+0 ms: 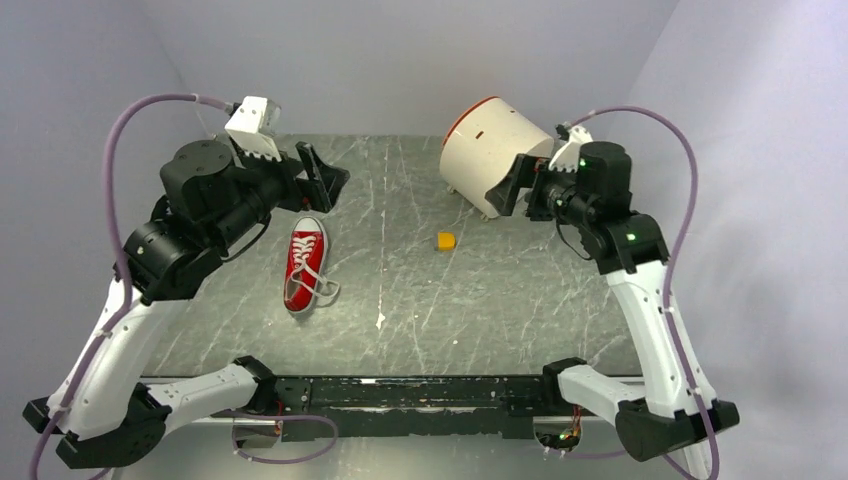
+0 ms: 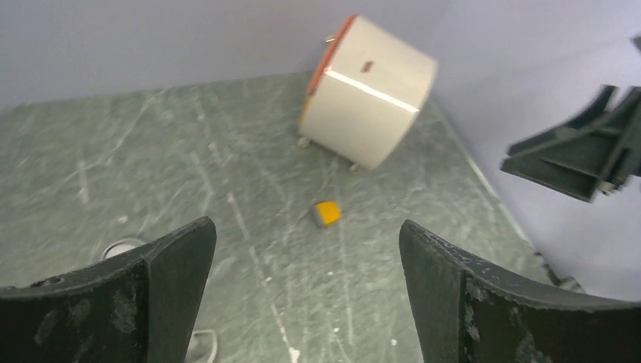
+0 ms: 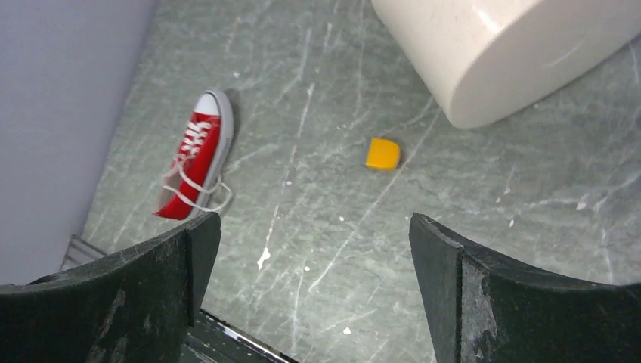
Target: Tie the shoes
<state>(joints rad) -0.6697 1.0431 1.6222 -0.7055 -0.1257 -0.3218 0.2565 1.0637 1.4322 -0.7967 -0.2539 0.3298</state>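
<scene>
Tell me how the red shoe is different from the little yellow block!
The red shoe is long and much bigger; the yellow block is small and squarish. The shoe is red with white laces and a white sole; the block is yellow with no laces. Both rest on the table.

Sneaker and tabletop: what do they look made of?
Sneaker: red upper looks like matte canvas; white toe cap is smooth, probably rubber; laces look like woven cord. Tabletop: grey-green with pale veins and streaks, faint sheen; marble-look, stone or laminate, cannot tell.
</scene>
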